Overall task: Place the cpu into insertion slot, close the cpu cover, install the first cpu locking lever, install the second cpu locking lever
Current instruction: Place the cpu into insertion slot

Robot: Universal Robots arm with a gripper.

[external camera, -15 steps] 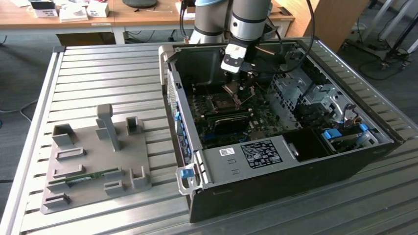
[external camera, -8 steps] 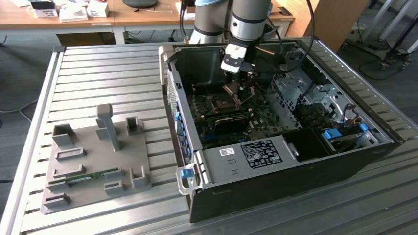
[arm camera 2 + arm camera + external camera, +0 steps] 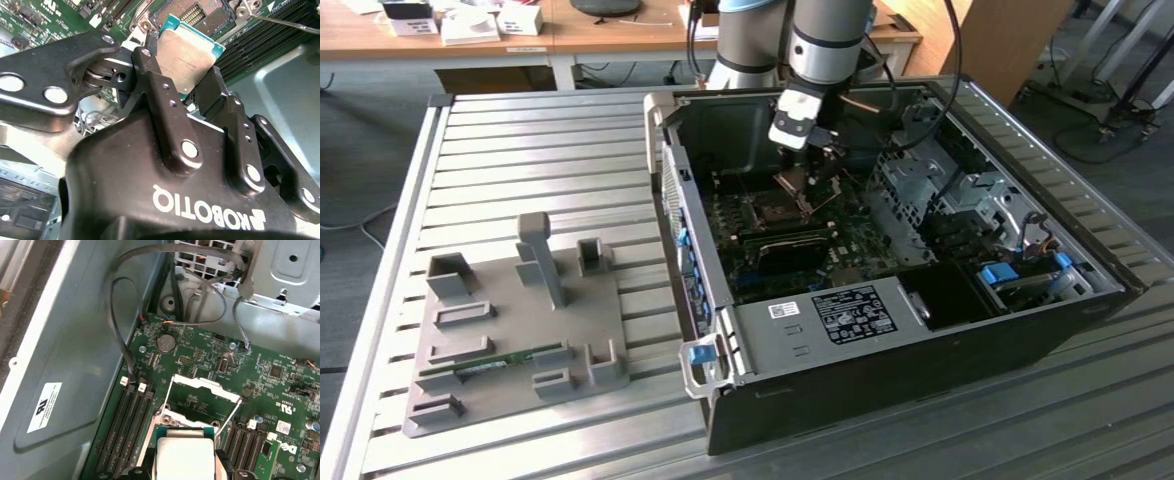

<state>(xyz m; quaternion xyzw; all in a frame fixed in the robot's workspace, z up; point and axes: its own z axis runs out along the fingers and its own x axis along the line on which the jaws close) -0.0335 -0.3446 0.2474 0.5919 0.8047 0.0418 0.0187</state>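
Well, at the exterior view's left a grey holder plate (image 3: pixel 507 330) sits on the slatted table (image 3: pixel 494 150), well apart from the work. Further right an open computer case (image 3: pixel 881 400) lies on its side, and the arm reaches into it from the far side. The gripper (image 3: pixel 807 180) hangs over the green board (image 3: pixel 787 255). In the second wrist view its fingers (image 3: pixel 150 75) pinch the cpu (image 3: pixel 187 52) by two opposite edges, above the socket (image 3: pixel 195 12) and not yet seated in it.

By my reckoning none of the four steps is done. In the first wrist view the cover (image 3: pixel 205 383) stands raised at the socket's far edge, and two thin wire levers (image 3: pixel 167 395) stick up unfastened, one on each side.

Dark cables (image 3: pixel 117 315) loop along the case wall, near the board's corner but apart from the socket. Memory slots (image 3: pixel 125 425) run just beside it. Nothing seems to lie across the socket itself, though the levers flank it closely.
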